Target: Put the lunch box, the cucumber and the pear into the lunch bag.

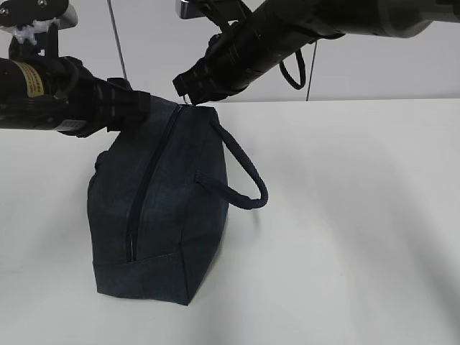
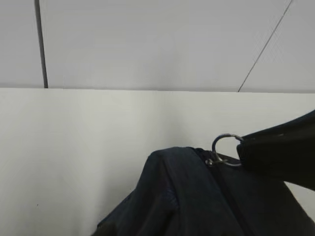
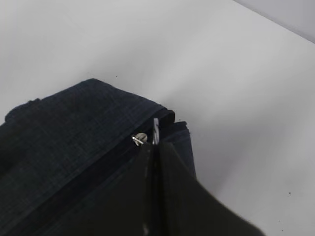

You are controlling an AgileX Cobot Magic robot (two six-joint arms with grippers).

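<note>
The dark navy lunch bag (image 1: 158, 215) lies on the white table, and its long zipper (image 1: 140, 201) looks closed. My right gripper (image 1: 188, 97) is at the bag's far end, shut on the silver ring pull (image 3: 155, 129). The ring also shows in the left wrist view (image 2: 215, 145), next to a right finger (image 2: 280, 152). My left gripper (image 1: 144, 108) meets the bag's far left top corner. Bag fabric (image 2: 187, 196) fills its view and hides the fingers; it is still open but closing. The lunch box, cucumber and pear are out of view.
The bag's loop handle (image 1: 244, 172) sticks out to the right. The white table (image 1: 359, 215) stretches to the right and front of the bag. A pale wall (image 1: 374, 72) stands behind the table.
</note>
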